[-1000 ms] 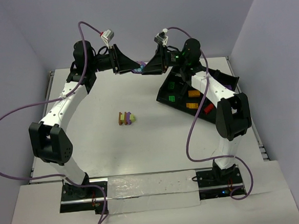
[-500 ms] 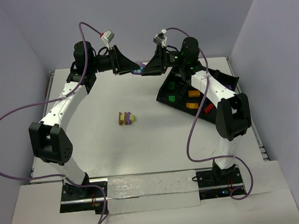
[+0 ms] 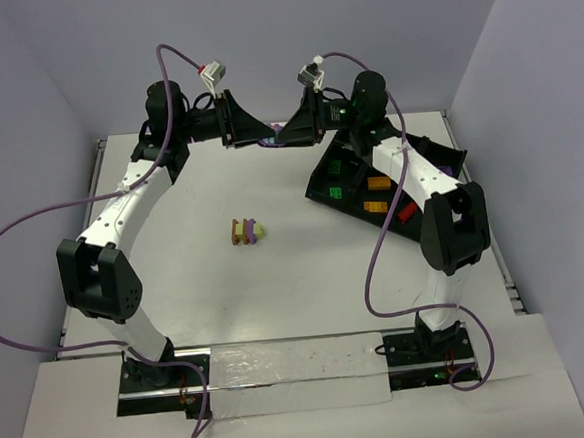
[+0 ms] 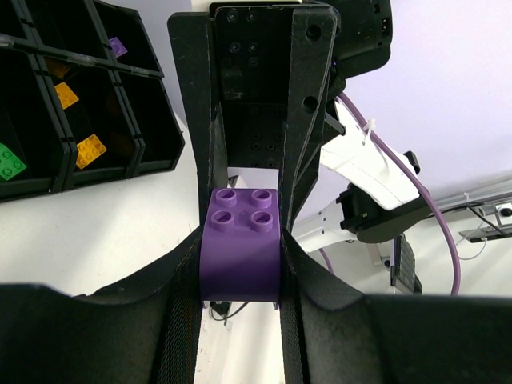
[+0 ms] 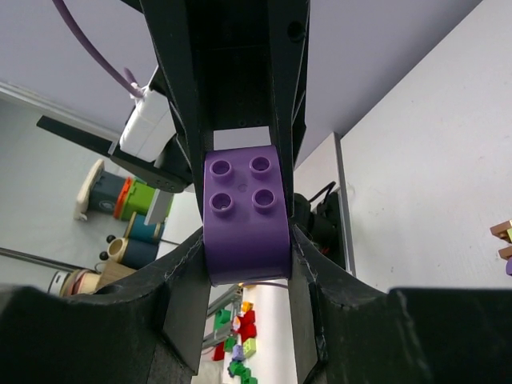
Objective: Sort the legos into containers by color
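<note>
The purple brick [image 4: 242, 232] hangs above the far side of the worktop [image 3: 277, 290], pinched at once by my left hand [image 4: 242, 252] and my right hand [image 5: 246, 240], so an uneven pull or late release could twist it loose, short of the tray [image 3: 318, 187].

Lego cluster [image 3: 245, 230] on table [image 3: 206, 285]; tray [image 3: 320, 189] to R, legos [image 3: 378, 184] inside.

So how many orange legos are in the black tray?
2: one orange lego mid-tray, a second orange lego nearer the arm bases. The right arm hides part of the black tray, so more may be hidden.
</note>
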`<state>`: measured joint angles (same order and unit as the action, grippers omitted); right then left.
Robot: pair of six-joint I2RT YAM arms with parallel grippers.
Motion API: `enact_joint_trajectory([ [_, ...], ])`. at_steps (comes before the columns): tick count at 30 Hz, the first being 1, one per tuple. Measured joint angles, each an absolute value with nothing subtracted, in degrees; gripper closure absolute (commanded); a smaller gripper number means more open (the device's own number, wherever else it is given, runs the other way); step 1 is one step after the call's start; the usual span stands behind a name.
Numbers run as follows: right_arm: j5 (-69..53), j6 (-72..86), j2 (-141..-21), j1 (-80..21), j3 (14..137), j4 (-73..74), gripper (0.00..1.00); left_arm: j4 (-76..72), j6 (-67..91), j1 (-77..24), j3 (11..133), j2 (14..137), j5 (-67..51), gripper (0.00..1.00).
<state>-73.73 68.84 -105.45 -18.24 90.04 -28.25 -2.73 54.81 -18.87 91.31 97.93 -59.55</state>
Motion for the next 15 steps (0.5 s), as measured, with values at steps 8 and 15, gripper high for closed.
enact_joint_trajectory([
  [8, -73.4, 68.8, -105.5, -18.2, 89.9, -28.2, 1.0, -0.6, 54.1, -18.9, 91.9, 97.9, -58.7, 0.68],
  [15, -69.1, 62.4, -104.9, -17.3, 88.7, -19.4, 1.0, 6.7, 50.3, -17.4, 92.5, 97.9, -52.2, 0.03],
])
